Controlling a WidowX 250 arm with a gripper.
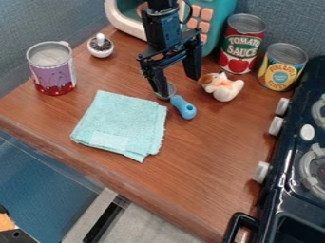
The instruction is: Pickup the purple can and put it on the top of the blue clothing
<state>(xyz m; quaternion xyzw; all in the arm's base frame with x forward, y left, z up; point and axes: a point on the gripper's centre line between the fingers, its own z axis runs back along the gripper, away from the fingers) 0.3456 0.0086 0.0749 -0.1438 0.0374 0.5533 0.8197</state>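
Can (52, 71) beside wall (32, 19), cloth (124, 121) near edge (105, 176)

The camera sits up high and looks down at a slant on the brown surface (203, 161). It looks over the long front edge to the blue-gray walls (38, 19) at the back. It is close enough that the stove (270, 209) gets cut off on the right and the teal toy oven (222, 12) at the top.
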